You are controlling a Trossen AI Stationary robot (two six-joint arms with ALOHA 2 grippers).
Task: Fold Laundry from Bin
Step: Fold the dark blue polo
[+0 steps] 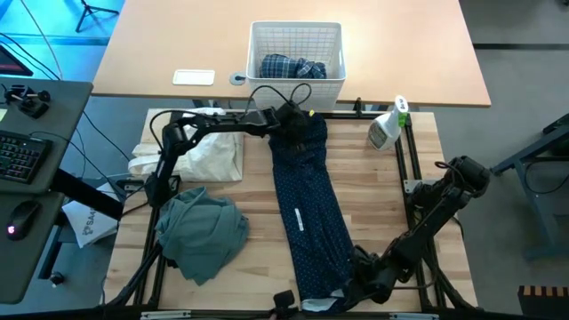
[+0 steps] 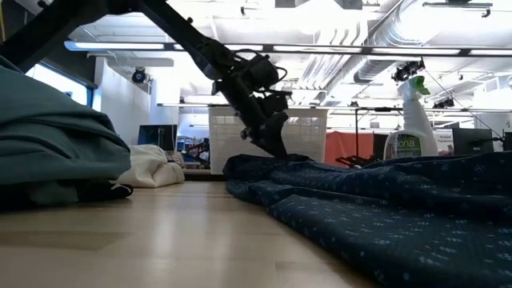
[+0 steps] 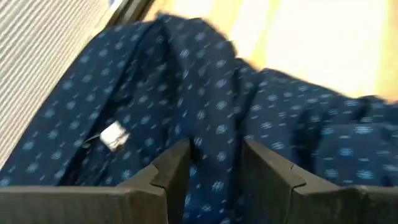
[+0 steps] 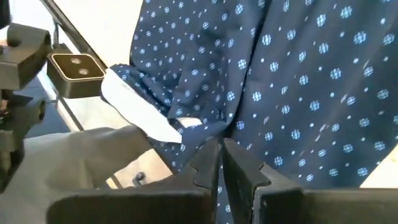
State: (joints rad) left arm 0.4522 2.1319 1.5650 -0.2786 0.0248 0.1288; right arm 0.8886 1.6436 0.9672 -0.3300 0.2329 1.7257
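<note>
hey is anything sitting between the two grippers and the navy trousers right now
Nothing visible. The left gripper is down on the navy trousers at the end near the bin, fabric bunched between its fingers. The right gripper is at the opposite end, shut on the fabric's edge.

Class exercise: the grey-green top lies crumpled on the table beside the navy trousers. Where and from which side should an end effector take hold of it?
Probably from above, on a raised fold at the edge of the grey-green top. It lies in a crumpled heap with no flat hem showing, so a ridge gives the fingers cloth to pinch. The left end effector is nearer, but it is holding the navy trousers by the bin.
</note>
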